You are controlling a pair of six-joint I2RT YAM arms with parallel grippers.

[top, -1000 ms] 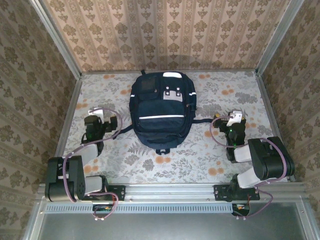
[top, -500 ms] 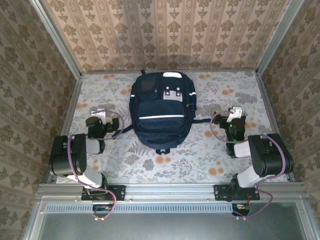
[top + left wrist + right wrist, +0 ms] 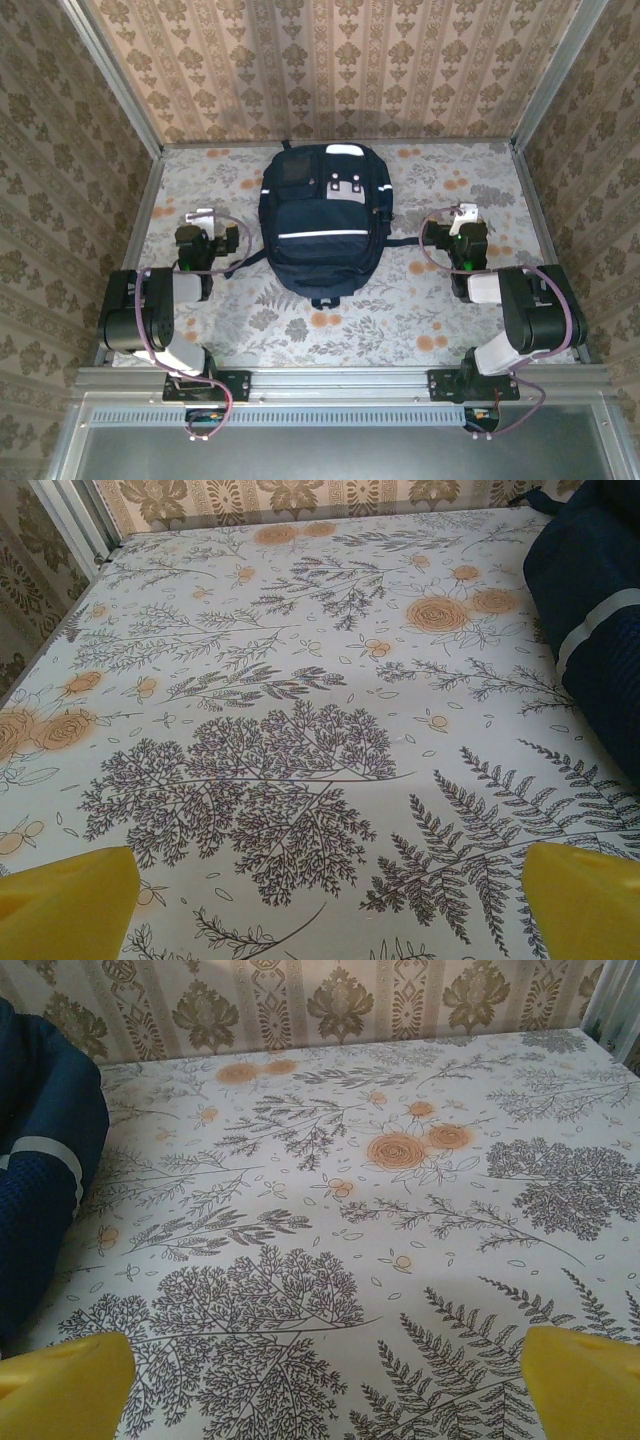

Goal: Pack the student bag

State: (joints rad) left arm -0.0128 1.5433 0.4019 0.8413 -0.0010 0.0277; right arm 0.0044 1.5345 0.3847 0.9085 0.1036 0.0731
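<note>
Floral counter (image 3: 330,330), wallpapered walls (image 3: 330,70): the student bag (image 3: 322,222) lies flat mid-counter (front pocket (image 3: 322,255) up). Left gripper (image 3: 203,218) and right gripper (image 3: 466,216) flank it, jaws wide and empty, so I reckon either can reach it.

floral tablecloth (image 3: 400,320); patterned wallpaper (image 3: 340,70)

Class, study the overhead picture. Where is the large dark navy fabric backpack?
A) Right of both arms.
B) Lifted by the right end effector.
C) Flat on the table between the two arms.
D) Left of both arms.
C: the large dark navy fabric backpack lies flat on the floral-patterned table, the open left end effector and open right end effector flanking it, neither gripping it.
</note>
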